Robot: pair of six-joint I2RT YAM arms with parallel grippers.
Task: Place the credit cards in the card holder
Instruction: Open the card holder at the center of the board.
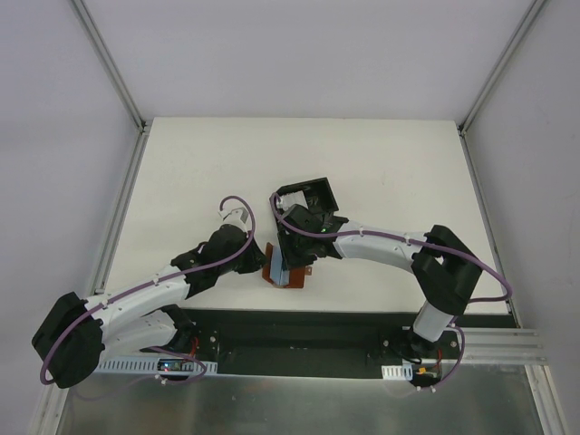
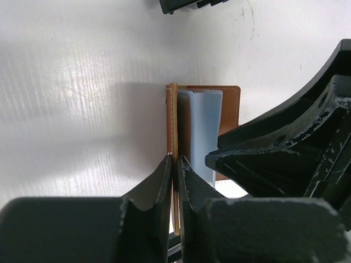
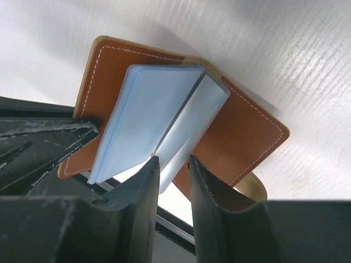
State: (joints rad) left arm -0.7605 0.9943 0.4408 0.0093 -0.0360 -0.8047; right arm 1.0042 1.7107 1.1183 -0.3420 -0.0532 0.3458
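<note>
The brown leather wallet [image 2: 230, 101] was pinched by one flap in the closed left hand [image 2: 175, 164], while the blue plastic sleeves [image 3: 142, 109] inside, long axis toward the nearer right hand [image 3: 171, 164], were straddled by its part-open fingers [image 3: 137, 186], seemingly unclamped, with a black object [image 1: 313, 190] just beyond on the desk [image 1: 390, 163].

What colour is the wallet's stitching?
White stitching on the brown wallet; clearest in the right wrist view.

Wallet [image 3: 247, 131] lies open on the counter [image 1: 390, 172] close to its near edge, left flap upright, blue plastic sleeves standing in it. Black object [image 1: 315, 192] sits on the counter just behind the wallet, slightly to the right
</note>
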